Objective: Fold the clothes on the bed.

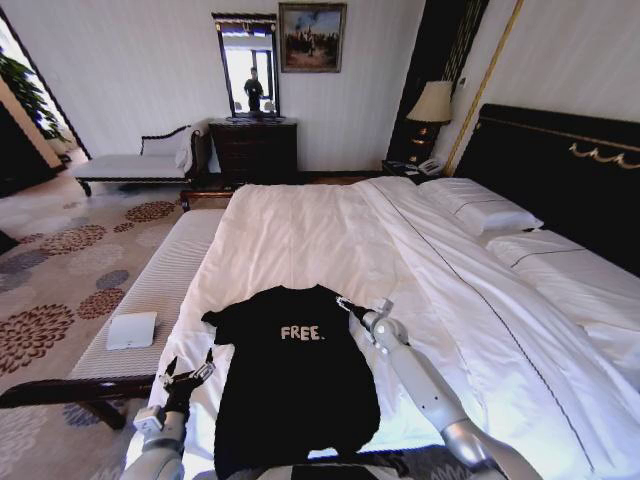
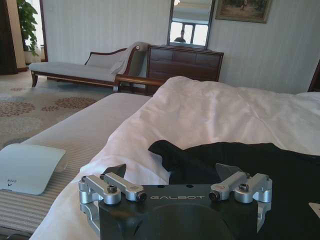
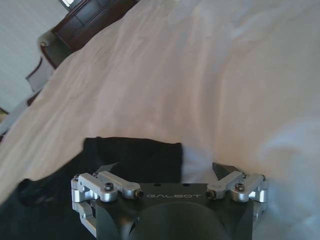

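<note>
Black T-shirt point(image 1: 295, 385) "FREE." | bed point(image 1: 330, 230) | "GALBOT" end effectors: left point(image 1: 190, 372) wide, right point(image 1: 350, 305) wide

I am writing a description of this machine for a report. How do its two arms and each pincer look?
Both arms are smooth silver-grey tubes with rounded joints. The left pincer and right pincer share one design: a black body with "GALBOT" printed in pale letters, silver metal linkage bars fastened by dark screws, and dark, pointed fingertips. No loose cables are visible.

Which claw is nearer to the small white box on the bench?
Left. The left claw hangs at the T-shirt's left edge, close to the white box; the right claw sits across the shirt, at its right shoulder.
</note>
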